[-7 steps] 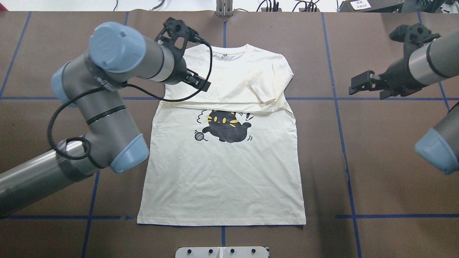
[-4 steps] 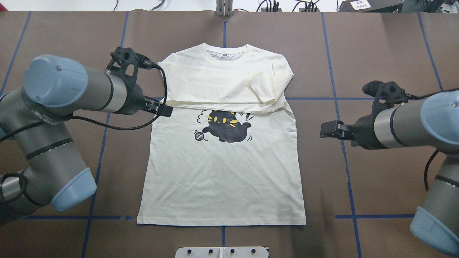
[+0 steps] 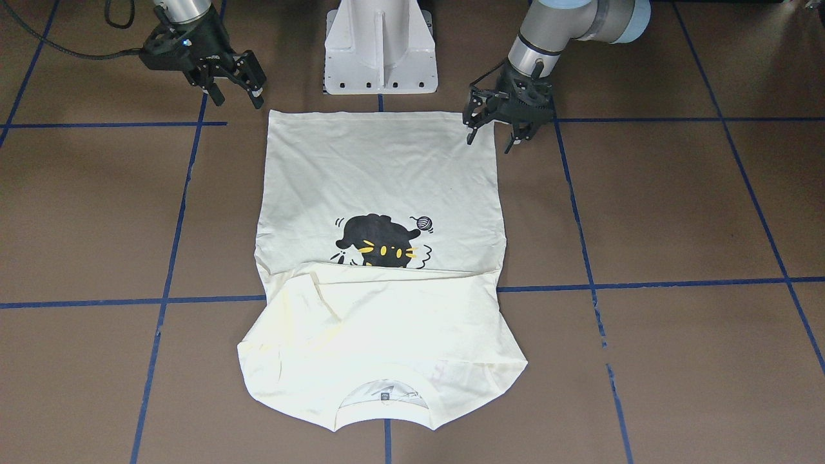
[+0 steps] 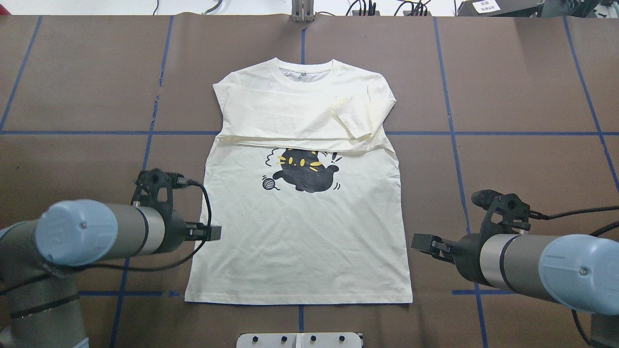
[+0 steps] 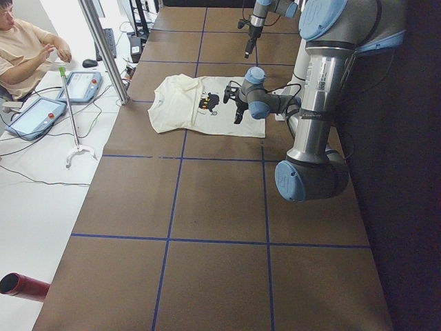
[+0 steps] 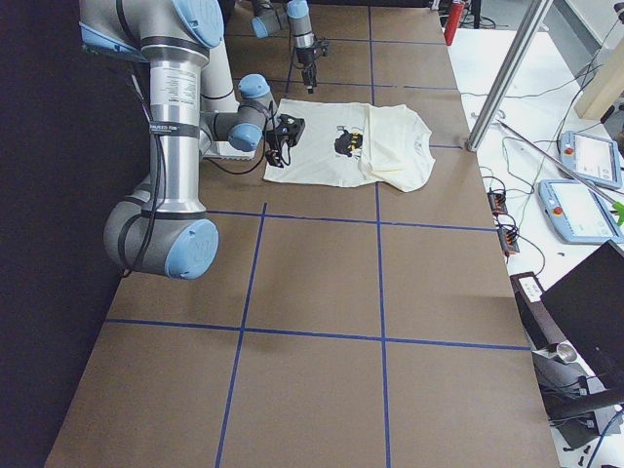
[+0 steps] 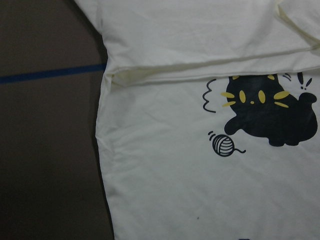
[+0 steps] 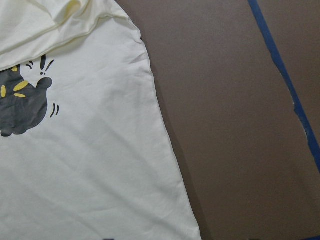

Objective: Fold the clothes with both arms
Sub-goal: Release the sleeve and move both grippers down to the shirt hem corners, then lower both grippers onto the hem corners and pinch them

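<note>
Nearest the robot is the white base plate (image 4: 300, 340), cut off by the bottom edge of the overhead view. Just past it the T-shirt (image 4: 300, 241) lies flat mid-table (image 4: 508, 193), print side up, hem at 6 o'clock, collar (image 4: 304, 72) at 12. At the shirt's 8 o'clock side, by the hem corner, is the left gripper (image 3: 491, 139), fingers spread with nothing between them. One fingertip overlaps the corner in the front view; I can't tell if it touches. At 4 o'clock the right gripper (image 3: 236, 98) is just off the cloth over bare table, fingers likewise spread and empty. The left arm (image 4: 92, 232) and right arm (image 4: 541, 263) both run out of frame. Neither wrist camera shows its own fingers, only a shirt edge each; the right one clips the print at its frame edge. Mid-shirt is the cat print (image 4: 302, 175), black with yellow marks, and a yarn ball (image 4: 268, 183) at its 8 o'clock. The top of the print is hidden under a folded layer (image 4: 280, 116) across the chest, along with anything else beneath it. A doubled sleeve (image 4: 355, 118) sits at the shirt's 1 o'clock. The neck label (image 4: 302, 74) is too small to read. Cables (image 4: 367, 7) beyond the far table edge are cut off at the top.
</note>
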### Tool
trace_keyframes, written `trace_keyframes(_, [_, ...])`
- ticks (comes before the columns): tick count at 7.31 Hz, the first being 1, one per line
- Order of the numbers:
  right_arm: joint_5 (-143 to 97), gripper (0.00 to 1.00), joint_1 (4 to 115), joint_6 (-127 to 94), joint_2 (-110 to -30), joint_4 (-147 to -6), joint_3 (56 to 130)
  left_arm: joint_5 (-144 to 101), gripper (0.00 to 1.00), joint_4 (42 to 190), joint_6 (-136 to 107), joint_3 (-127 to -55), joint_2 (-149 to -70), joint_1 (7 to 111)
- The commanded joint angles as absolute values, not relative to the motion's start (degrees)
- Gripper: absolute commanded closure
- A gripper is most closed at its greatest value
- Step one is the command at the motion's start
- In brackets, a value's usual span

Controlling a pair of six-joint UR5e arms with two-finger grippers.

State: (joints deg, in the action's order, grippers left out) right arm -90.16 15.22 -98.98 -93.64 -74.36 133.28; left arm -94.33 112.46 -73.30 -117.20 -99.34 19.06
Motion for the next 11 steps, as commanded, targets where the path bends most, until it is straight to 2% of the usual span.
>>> trace_keyframes(1, [-89.2,0.06,13.6,-99.8,-94.2,-74.4,133.9,-90.7,0.3,112.9,-80.8,-117.4,-95.2,11.7])
trace_keyframes(4, [-89.1,0.06,13.7,-99.8,-94.2,-74.4,133.9,-90.5,0.33,112.4,-84.7,-117.4,-93.5,6.9])
trace_keyframes(8, [-89.1,0.06,13.7,-99.8,-94.2,-74.4,133.9,-90.8,0.43,112.1,-85.5,-117.4,-93.7,6.1])
trace_keyframes(11, [-88.9,0.06,13.7,-99.8,-94.1,-74.4,133.9,-91.1,0.43,112.1,-87.4,-118.7,-93.2,6.6])
